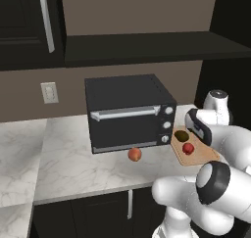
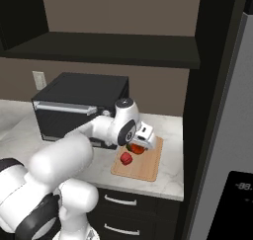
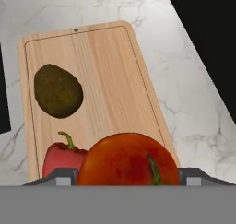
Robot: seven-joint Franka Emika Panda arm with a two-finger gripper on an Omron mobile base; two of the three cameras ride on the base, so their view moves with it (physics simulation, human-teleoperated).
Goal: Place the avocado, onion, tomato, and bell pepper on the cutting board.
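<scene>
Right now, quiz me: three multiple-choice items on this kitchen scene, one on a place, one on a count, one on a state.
1. Where does the onion sit?
A. on the cutting board
B. on the counter before the toaster oven
C. in the gripper

2. How many pieces lie on the board?
A. none
B. two
C. four

3. What is the gripper doing?
A. holding the tomato over the board
B. open and empty
C. holding the onion

B: the onion rests on marble. B: avocado and bell pepper. A: the tomato sits between the fingers.
</scene>
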